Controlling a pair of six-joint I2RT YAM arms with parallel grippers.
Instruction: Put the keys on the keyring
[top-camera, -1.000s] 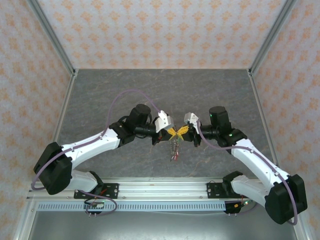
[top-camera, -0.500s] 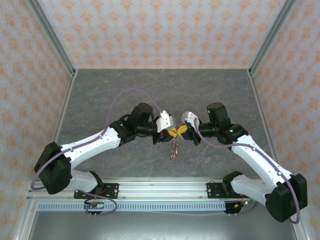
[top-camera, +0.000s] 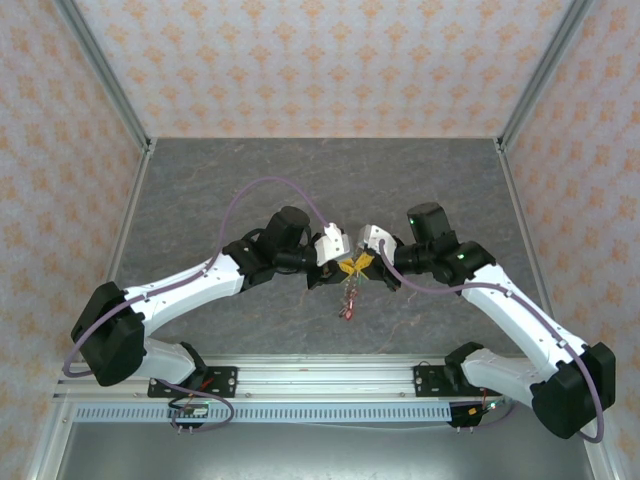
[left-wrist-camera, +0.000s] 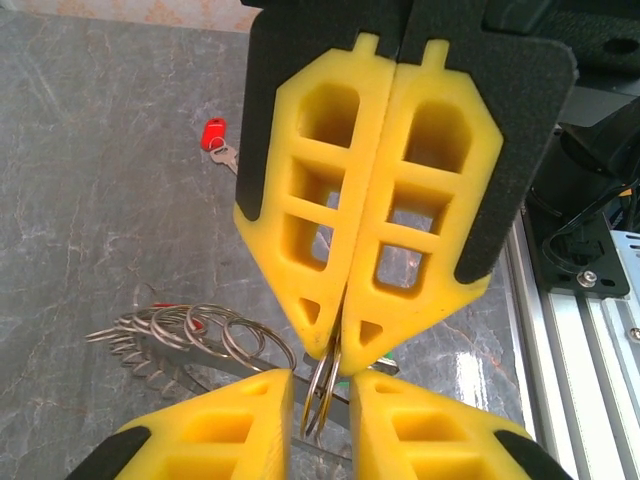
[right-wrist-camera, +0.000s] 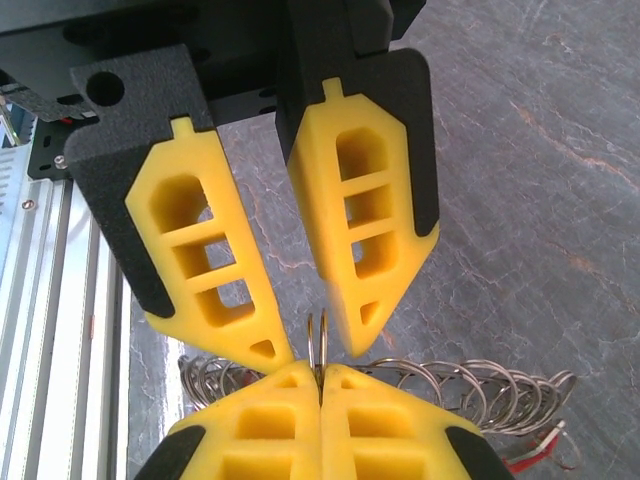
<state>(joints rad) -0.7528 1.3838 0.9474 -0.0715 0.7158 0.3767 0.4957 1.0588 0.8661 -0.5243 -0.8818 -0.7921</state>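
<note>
While right gripper (right-wrist-camera: 320, 372) jaws pinch the keyring (right-wrist-camera: 319, 335) tight, left gripper (left-wrist-camera: 322, 385) jaws slightly parted, straddling it.

The yellow-fingered left end effector (top-camera: 343, 266) and right end effector (top-camera: 366, 261) meet tip to tip, closing the way between them. The grey metal keyring (top-camera: 347, 298) dangles at 6 o'clock. Toward 12 o'clock the grey marbled bench (top-camera: 330, 180) lies open.
</note>
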